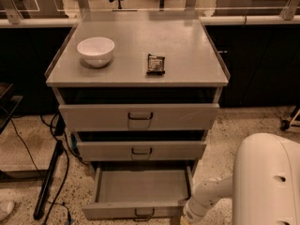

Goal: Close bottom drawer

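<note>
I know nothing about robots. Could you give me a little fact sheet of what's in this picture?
cabinet: grey, three drawers
bottom drawer: pulled far out, nothing visible in its tray
top drawer: far further in
middle drawer: far further in
on top: white bowl at left, dark packet near the middle
arm: white, reaching down by the bottom drawer's right front corner
gripper: below the picture's lower edge, unseen

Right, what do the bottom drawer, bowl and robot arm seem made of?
Bottom drawer: likely painted metal, matte grey, thin folded walls. Bowl: probably glazed ceramic, white, faint sheen. Arm: seemingly smooth white plastic shell; its gripper is by the drawer's front right corner.
</note>
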`<state>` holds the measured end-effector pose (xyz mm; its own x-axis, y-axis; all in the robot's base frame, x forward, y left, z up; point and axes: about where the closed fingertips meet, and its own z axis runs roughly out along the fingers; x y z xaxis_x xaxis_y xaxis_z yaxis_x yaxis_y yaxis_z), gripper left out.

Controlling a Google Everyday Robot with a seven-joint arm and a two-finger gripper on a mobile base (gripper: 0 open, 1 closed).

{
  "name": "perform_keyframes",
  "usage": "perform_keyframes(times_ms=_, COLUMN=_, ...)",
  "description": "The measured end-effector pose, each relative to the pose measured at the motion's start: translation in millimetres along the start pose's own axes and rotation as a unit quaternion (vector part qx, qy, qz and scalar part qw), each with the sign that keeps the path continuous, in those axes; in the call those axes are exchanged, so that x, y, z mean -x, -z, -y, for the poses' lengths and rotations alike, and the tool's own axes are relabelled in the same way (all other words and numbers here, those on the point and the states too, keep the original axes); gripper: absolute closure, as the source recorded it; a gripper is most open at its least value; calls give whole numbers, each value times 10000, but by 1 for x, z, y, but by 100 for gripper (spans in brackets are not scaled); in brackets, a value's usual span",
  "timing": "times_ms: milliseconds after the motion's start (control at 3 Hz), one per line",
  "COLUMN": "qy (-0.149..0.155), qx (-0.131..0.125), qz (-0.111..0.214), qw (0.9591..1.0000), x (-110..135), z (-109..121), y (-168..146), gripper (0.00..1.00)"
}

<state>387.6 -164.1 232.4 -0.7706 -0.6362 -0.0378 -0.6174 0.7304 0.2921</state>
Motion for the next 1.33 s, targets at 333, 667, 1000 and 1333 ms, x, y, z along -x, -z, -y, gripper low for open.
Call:
perform_keyframes(times_ms=333, qy=26, qx=-79, qz=117, qw=9999, x=15, z=14, y=-11, gripper=100)
perform_keyframes(times_ms=667, qy=40, qx=-74, qz=152, qw=9998, x=25, z=22, y=-27, gripper=100)
perform_keyframes(times_ms=1000, qy=38, qx=-55, qz=207, qw=9998, x=38, z=34, y=-43, gripper=100)
perform_keyframes(times_ms=1333, qy=69, qx=-107, qz=294, qw=9995, x=55, z=44, y=-46, gripper=100)
